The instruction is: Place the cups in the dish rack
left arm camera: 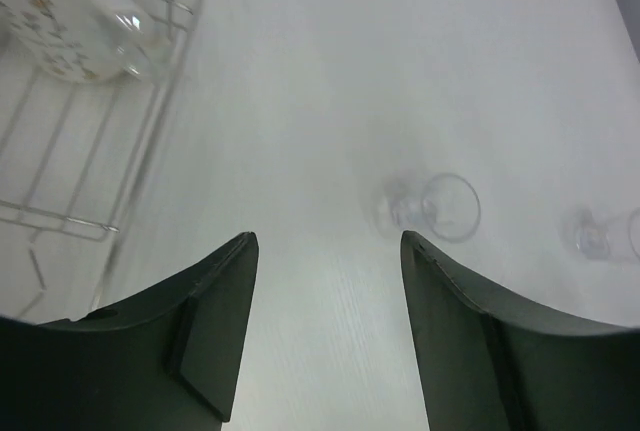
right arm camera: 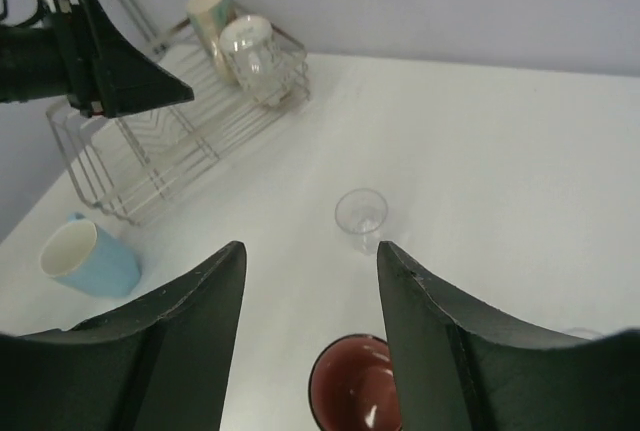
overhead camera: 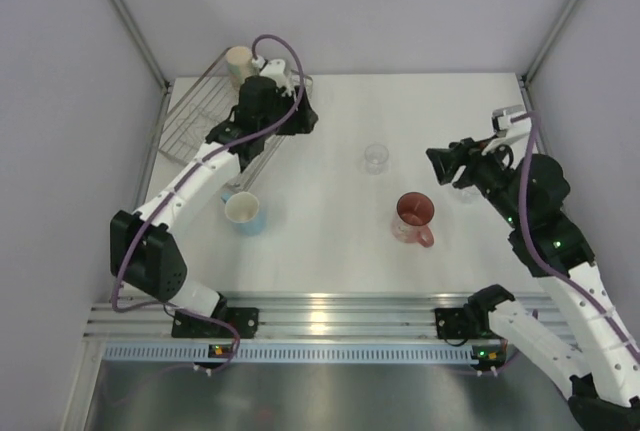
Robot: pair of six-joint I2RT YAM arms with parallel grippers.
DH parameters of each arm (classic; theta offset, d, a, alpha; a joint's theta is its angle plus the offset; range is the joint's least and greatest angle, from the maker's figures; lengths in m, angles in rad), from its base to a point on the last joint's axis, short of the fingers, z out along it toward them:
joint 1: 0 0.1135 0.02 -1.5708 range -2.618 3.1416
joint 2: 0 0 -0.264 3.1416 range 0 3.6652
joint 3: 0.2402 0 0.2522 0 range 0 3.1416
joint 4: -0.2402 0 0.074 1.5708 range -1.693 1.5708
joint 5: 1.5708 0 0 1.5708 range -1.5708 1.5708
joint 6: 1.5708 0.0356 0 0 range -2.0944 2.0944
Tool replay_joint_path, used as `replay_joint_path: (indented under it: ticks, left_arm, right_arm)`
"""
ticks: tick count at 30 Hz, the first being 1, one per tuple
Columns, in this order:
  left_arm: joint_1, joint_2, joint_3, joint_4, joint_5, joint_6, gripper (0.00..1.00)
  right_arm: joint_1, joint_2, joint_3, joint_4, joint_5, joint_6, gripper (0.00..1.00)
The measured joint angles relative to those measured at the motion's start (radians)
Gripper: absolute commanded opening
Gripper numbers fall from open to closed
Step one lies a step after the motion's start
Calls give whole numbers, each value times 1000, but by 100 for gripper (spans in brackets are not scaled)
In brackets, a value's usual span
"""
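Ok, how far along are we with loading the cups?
Done: cream mug and dotted mug sit in the dish rack. In hand: nothing; left gripper and right gripper have jaws open, empty. Left on the table: light blue cup, pink-red mug, clear glass, second clear glass.

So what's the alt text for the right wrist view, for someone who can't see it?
The right gripper hangs open over a white table, a pink-red mug showing between its fingers. Farther off are a clear glass, a light blue cup at left, and a wire dish rack holding a cream mug and a white dotted mug.
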Motion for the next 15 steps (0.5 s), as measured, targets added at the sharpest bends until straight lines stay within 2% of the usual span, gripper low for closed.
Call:
replay_joint_path:
  ticks: [7,11,15]
  left_arm:
    - [-84,-179,-257,-39,219,-46,65]
    - [-95,-310,-361,-53,297,-76,67]
    - [-95,-433,-420,-51,352,-88,67]
  right_arm:
    - [0,199,64,-254,-140,-56,51]
    - [0,281,84,-388,-185,-77,49]
    - [19,314,109,-470,-204,-90,52]
